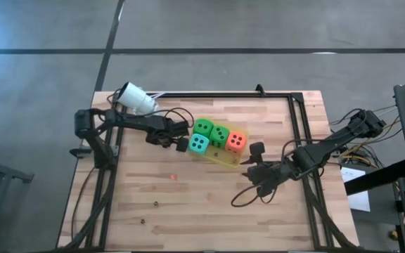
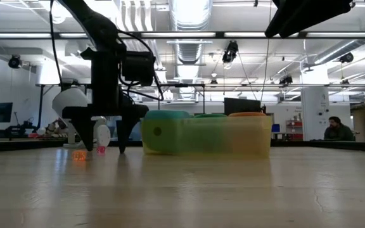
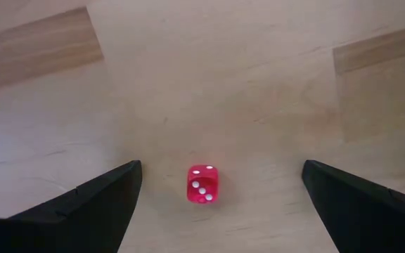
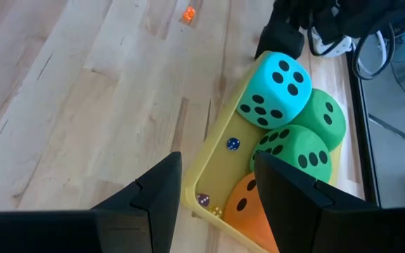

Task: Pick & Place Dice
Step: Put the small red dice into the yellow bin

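Camera, white and cylinder-shaped [image 1: 136, 98], lies at the far left corner of the table [image 1: 188, 211], beside the left arm's base. The left gripper [image 1: 180, 143] hangs with fingers spread wide and nothing in them, tips down on either side of one small red die [image 3: 202, 185] resting on the wood. It sits just beside the left end of the yellow tray [image 1: 220, 159]. One small orange die [image 1: 173, 176] lies loose on the boards nearby.

The tray holds four big soft dice, packed touching: one teal die [image 1: 198, 143], two green dice [image 1: 202, 127] [image 1: 220, 135] and one orange-red die [image 1: 235, 141]. Three small dice share the tray floor (blue [image 4: 233, 144], purple [image 4: 203, 199], and a pale one too small to read).

The right gripper [image 4: 216, 161] hovers over the tray's right end, fingers partly apart, gripping nothing.
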You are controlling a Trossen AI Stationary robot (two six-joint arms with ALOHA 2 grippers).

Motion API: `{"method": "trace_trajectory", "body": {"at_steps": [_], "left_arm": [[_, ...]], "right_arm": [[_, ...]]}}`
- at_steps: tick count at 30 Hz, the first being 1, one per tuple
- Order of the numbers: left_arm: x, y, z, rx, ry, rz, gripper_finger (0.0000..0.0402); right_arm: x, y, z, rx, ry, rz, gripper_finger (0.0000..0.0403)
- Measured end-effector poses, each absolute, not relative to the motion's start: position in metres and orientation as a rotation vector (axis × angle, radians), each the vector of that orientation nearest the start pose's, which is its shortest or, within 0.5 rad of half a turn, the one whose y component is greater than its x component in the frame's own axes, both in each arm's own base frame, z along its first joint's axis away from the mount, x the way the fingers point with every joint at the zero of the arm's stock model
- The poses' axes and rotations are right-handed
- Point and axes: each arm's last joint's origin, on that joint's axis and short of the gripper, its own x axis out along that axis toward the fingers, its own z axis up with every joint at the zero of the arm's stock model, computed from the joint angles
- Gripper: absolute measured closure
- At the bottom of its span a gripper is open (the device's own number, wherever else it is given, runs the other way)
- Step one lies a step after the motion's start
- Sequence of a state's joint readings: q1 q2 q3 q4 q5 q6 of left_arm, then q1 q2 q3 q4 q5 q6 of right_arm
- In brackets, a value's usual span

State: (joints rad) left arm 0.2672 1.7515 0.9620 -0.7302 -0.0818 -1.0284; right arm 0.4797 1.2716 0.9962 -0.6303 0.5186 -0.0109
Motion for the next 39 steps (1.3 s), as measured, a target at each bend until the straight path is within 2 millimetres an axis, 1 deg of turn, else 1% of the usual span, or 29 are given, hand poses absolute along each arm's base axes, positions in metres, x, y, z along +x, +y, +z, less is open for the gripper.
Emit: {"method": "trace_trajectory", "body": {"at_steps": [15,18,20,26,33,36,39], "left_arm": [[0.2760,0.0789,0.1351,-0.954,1.250,1.033,0.0002],[0.2762,0.0788,0.1348,-0.957,1.250,1.033,0.0009],[0.2764,0.0789,0.1346,-0.959,1.247,1.034,0.0025],[0.2765,0.0786,0.1347,-0.967,1.250,1.025,0.0092],[0.2755,0.0783,0.1344,-0.968,1.256,1.027,0.0144],[0.2751,0.0781,0.1341,-0.977,1.255,1.034,0.0182],[0.2749,0.0781,0.1341,-0.984,1.253,1.040,0.0230]], "right_arm": [[0.2299,0.1034,0.2738,-0.455,0.796,-0.026,0.0229],[0.2299,0.1035,0.2739,-0.461,0.796,-0.024,0.0229],[0.2300,0.1035,0.2739,-0.460,0.795,-0.024,0.0229],[0.2302,0.1036,0.2741,-0.459,0.792,-0.024,0.0229],[0.2304,0.1037,0.2742,-0.456,0.790,-0.023,0.0229],[0.2304,0.1037,0.2743,-0.456,0.789,-0.023,0.0229],[0.2305,0.1038,0.2744,-0.453,0.788,-0.024,0.0229]]}}
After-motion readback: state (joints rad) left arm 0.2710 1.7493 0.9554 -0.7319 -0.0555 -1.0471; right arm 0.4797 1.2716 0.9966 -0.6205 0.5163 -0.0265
